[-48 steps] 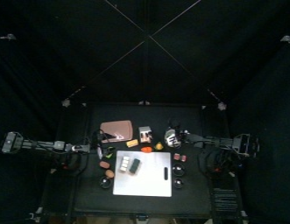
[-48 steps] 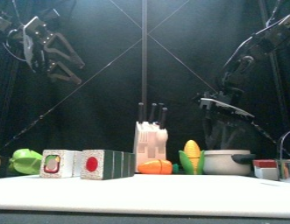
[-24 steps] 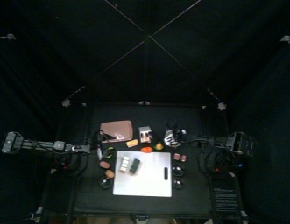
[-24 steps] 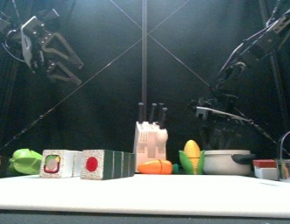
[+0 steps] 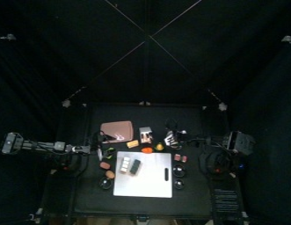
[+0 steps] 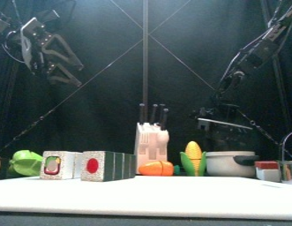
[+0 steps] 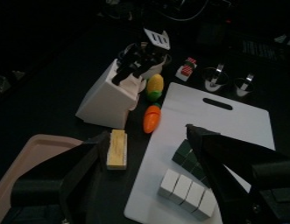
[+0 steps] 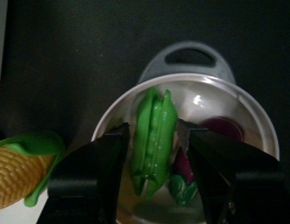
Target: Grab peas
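Right gripper [image 6: 222, 124] lowered over the peas [image 8: 152, 140], jaws wide apart.
Front view: it had sunk nearer the white pot [image 6: 230, 164]. Right wrist view: peas lay in the pot, between the jaws, ungripped — closing remained. Left wrist view: left gripper [image 7: 141, 144] idle, jaws apart.

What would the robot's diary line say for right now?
step: reach for peas | right gripper: open, over peas in white pot | left gripper: open, raised at left | held: nothing

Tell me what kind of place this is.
Likely a robot test pen staged as a toy kitchen: black curtains, a knife block, a toy corn cob, and a pot holding a green pea pod.
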You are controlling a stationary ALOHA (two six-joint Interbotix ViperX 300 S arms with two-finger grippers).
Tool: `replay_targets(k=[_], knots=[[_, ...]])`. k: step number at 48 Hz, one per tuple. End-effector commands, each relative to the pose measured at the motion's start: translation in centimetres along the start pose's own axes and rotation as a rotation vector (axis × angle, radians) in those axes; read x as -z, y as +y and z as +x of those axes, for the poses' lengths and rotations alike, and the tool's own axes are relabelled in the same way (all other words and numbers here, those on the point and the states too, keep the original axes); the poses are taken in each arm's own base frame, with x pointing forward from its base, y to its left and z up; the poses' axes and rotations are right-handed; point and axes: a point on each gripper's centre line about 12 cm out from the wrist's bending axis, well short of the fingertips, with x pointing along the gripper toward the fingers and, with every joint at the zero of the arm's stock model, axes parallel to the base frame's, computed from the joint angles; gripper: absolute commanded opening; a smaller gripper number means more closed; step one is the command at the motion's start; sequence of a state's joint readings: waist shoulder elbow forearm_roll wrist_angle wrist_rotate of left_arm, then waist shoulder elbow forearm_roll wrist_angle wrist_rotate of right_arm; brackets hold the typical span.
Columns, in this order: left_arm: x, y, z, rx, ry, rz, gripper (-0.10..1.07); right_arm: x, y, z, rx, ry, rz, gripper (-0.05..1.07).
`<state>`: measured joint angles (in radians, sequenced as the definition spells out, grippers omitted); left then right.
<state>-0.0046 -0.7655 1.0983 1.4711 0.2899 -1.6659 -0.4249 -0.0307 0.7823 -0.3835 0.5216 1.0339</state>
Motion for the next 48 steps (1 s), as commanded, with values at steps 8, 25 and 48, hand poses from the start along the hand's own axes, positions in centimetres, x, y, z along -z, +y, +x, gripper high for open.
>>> replay_targets(k=[8,25,48], knots=[[-0.5,0.0,0.0,-0.001,-0.011,-0.001,1.01,-0.1,0.2,0.4,0.003,0.007,0.001,0.84],[-0.5,0.0,0.0,-0.001,-0.011,-0.001,1.01,-0.7,0.8,0.0,-0.014,-0.013,-0.004,0.58],[-0.4,0.0,0.0,-0.001,-0.009,-0.002,1.01,-2.6,2.6,-4.3,-0.049,-0.084,-0.012,0.52]])
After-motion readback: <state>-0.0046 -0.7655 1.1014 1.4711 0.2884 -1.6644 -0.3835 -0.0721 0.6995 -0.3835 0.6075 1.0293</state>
